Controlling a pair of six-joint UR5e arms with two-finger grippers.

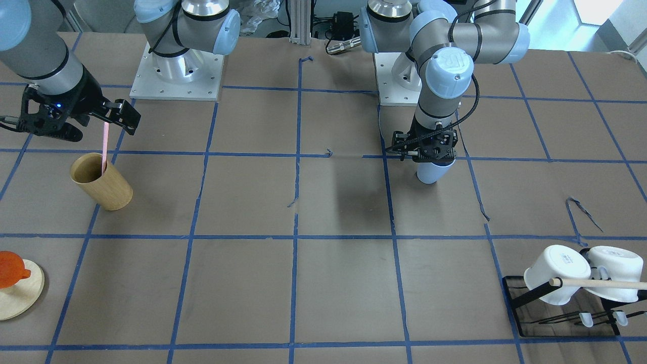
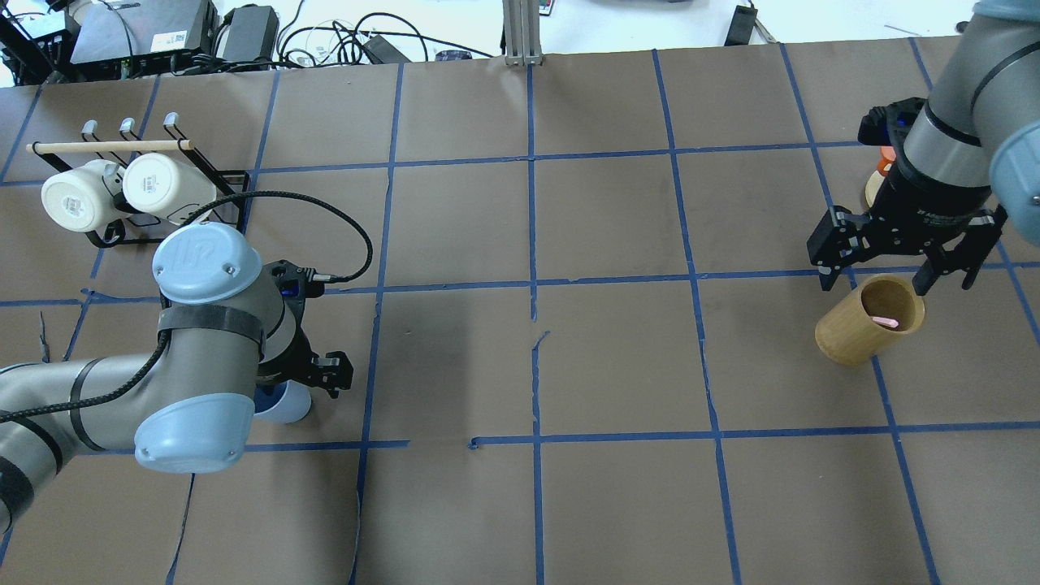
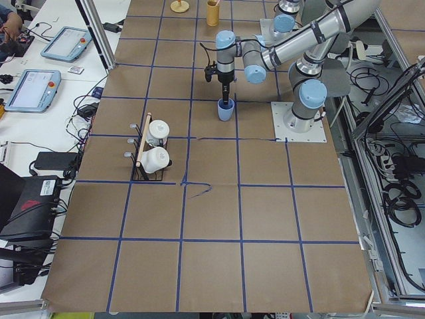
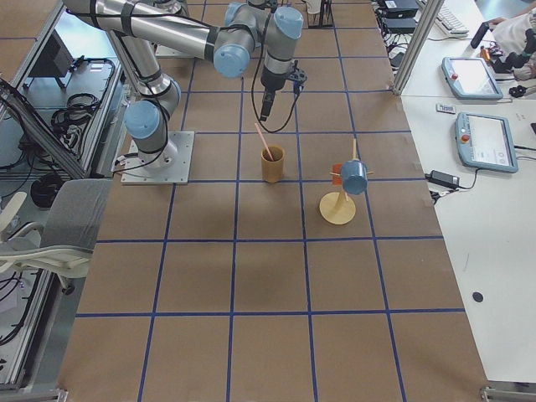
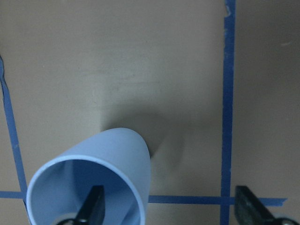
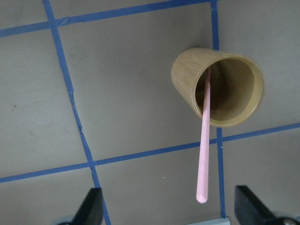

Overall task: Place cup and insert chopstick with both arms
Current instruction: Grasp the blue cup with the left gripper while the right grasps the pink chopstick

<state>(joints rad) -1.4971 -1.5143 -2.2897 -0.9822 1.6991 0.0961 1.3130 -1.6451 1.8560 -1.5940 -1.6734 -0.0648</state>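
The light-blue cup stands upright on the brown table under my left gripper. In the left wrist view one finger is inside the cup and the other is far outside it, so the gripper is open. My right gripper is open just above the tan wooden cup. The pale-pink chopstick leans in that wooden cup, its top end free between the spread fingers. It also shows in the front view.
A black rack with two white mugs and a wooden rod stands at the table's left end. A round wooden stand with an orange cup is beside the tan cup.
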